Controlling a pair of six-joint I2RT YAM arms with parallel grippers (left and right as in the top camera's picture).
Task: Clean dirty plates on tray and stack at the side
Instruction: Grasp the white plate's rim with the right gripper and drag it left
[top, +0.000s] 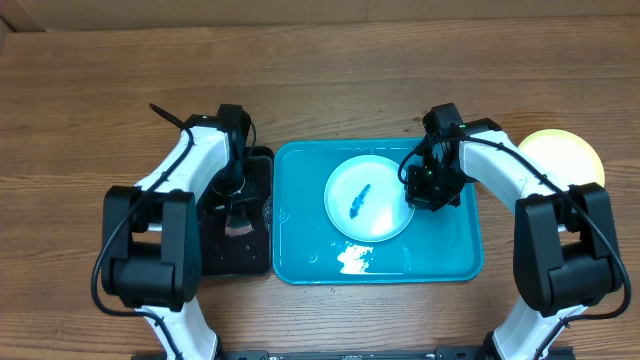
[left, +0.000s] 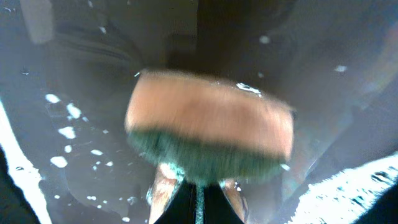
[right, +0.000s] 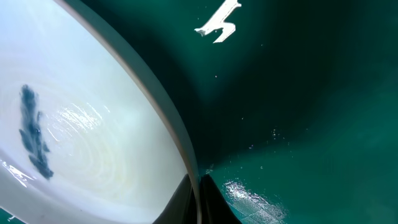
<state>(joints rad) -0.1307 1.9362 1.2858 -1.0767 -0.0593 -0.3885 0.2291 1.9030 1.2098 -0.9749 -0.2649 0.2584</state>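
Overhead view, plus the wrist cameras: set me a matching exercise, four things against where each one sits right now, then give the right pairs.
Things
1. round white plastic plate with a dark smear
2. round pale yellow plate
3. tan sponge with a green scouring side
4. small black rectangular tray

Places
A. gripped by the left gripper
B. on the wooden table, far right
C. directly left of the large glossy cyan rectangular tray
D. inside the cyan tray

Pairs: 1-D, 2-B, 3-A, 4-C
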